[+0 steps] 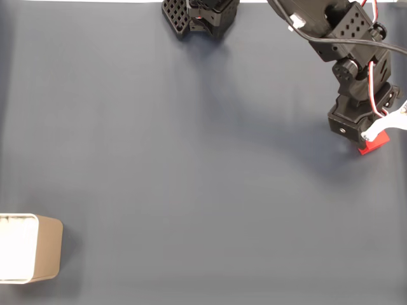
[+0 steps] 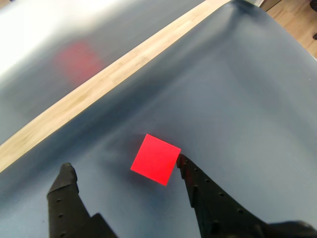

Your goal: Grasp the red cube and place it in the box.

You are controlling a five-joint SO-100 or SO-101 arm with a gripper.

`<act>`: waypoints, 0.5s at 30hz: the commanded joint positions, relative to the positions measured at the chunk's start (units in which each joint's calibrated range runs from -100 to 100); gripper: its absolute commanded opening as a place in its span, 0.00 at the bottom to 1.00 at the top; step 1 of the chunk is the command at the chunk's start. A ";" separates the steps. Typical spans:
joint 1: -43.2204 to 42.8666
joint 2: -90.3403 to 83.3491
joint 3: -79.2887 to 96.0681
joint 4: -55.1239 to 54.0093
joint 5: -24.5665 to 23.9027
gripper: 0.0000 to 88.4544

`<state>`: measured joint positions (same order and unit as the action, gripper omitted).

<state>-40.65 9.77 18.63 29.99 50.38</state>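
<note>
You see the red cube [image 2: 155,159] near the table's right edge, between the spread claw [image 2: 124,166] fingers, touching one fingertip.

The red cube [image 2: 155,159] is bright and plain. The box [image 1: 46,248] is tan outside, white inside. The claw [image 2: 124,166] is black; the tabletop [image 1: 191,159] is slate blue-grey.

Dark grey-blue mat with a cube and a box on it

The mat [image 1: 191,165] covers the table; in the wrist view a strip of pale wood [image 2: 114,74] shows along its edge. The red cube [image 1: 372,144] lies far from the box [image 1: 39,248], which sits at the opposite, lower-left side in the fixed view.
</note>
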 commanded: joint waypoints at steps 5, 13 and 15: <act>-1.82 -0.41 -3.02 -0.81 -0.24 0.52; -3.31 -0.15 -3.39 -0.57 -0.05 0.51; -3.59 -0.15 -3.39 -0.48 -0.05 0.51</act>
<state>-43.32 9.94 17.90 29.99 50.38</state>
